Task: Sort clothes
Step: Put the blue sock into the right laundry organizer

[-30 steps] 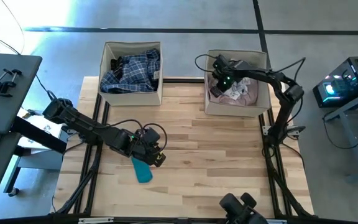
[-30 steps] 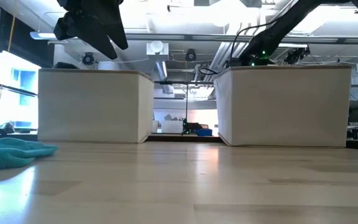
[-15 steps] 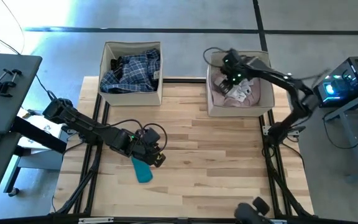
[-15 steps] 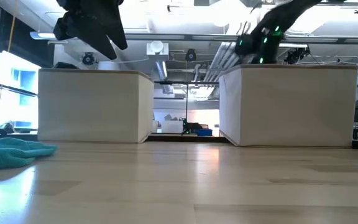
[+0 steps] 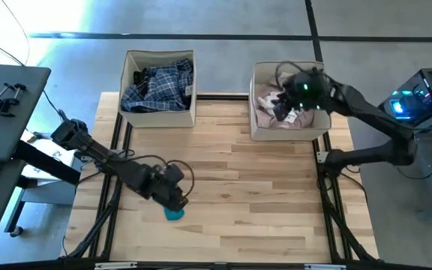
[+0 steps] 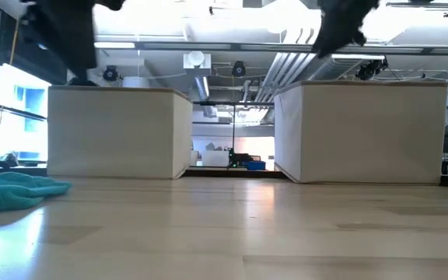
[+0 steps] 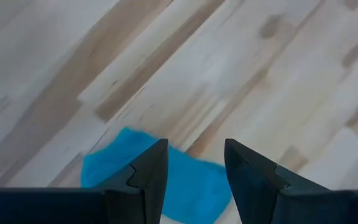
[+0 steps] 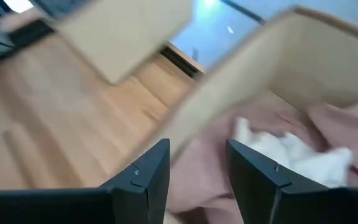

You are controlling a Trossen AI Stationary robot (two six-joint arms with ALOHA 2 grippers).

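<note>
The right gripper [image 5: 287,105] has let go of the white garment into the right box [image 5: 289,133] at two o'clock and now hangs above it, fingers spread and empty. The left gripper [image 5: 175,201] has dropped over the teal sock [image 5: 174,214] at seven o'clock, jaws parted around nothing yet; that sock looks next.

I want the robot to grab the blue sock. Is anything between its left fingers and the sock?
No, nothing visible. The left gripper hangs right above the teal sock on the bare wooden table, fingers open with only air between.
</note>
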